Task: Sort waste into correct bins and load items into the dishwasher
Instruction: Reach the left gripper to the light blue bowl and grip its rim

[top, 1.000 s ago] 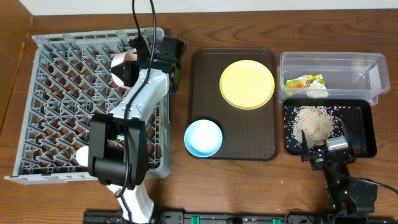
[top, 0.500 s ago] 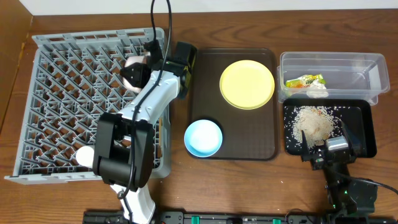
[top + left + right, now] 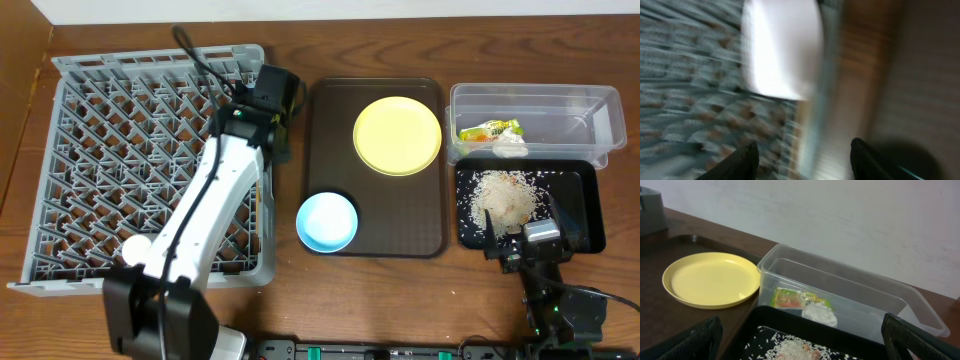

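Observation:
My left gripper [image 3: 805, 160] is open over the right edge of the grey dishwasher rack [image 3: 110, 150], with nothing between its fingers. The left wrist view is motion-blurred. In it a white bowl [image 3: 782, 47] lies in the rack ahead of the fingers; from overhead the left arm [image 3: 215, 195] hides it. A small white cup [image 3: 134, 250] sits at the rack's front. The yellow plate [image 3: 397, 135] and the blue bowl [image 3: 327, 221] rest on the brown tray [image 3: 420, 235]. My right gripper [image 3: 805, 345] hangs open above the rice [image 3: 800, 347] in the black tray [image 3: 585, 215].
The clear tub [image 3: 560, 105] behind the black tray holds the snack wrapper [image 3: 490, 130] and crumpled white paper [image 3: 512, 146]. Bare wooden table [image 3: 290, 300] runs along the front edge between the rack and the brown tray.
The left gripper has let go of the white bowl in the rack and opened. Its wrist has swung right toward the rack's edge. The right arm has not moved.

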You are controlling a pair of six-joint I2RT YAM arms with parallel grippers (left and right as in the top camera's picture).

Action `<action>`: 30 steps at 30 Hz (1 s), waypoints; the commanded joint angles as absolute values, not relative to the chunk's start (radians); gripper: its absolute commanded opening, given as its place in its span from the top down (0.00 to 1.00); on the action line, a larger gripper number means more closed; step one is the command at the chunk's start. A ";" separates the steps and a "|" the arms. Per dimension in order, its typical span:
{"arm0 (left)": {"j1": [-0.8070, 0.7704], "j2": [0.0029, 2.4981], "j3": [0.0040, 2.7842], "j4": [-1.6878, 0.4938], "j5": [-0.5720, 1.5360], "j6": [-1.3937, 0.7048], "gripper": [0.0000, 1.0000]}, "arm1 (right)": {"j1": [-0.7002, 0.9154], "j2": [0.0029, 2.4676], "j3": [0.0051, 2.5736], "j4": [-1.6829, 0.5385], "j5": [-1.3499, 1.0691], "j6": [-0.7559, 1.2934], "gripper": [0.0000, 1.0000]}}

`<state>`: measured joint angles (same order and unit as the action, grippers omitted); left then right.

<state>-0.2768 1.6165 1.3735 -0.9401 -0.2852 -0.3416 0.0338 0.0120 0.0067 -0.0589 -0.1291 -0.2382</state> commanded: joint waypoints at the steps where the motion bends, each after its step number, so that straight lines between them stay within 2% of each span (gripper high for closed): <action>1: -0.277 1.623 1.370 -0.976 0.053 -0.357 0.41 | 0.025 0.008 0.006 -0.064 -0.123 -0.224 0.01; 5: -0.280 1.642 1.293 -0.979 0.144 -0.352 0.41 | 0.025 0.008 0.006 -0.064 -0.123 -0.224 0.01; 11: -0.310 1.644 1.156 -0.933 0.150 -0.353 0.45 | 0.025 0.008 0.006 -0.064 -0.123 -0.224 0.01; 17: -0.374 1.644 1.032 -0.783 0.150 -0.353 0.55 | 0.025 0.008 0.006 -0.064 -0.123 -0.224 0.01; 23: -0.412 1.647 0.928 -0.623 0.145 -0.398 0.57 | 0.025 0.008 0.006 -0.064 -0.123 -0.224 0.01; 26: -0.412 1.647 0.916 -0.586 0.216 -0.417 0.62 | 0.025 0.008 0.006 -0.064 -0.123 -0.224 0.01; 30: -0.414 1.647 0.916 -0.511 0.384 -0.413 0.63 | 0.025 0.008 0.006 -0.064 -0.123 -0.224 0.01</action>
<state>-0.4114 1.6371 0.9161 -0.5465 0.2325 -0.3977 0.0338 0.0120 0.0067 -0.0589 -0.1291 -0.2382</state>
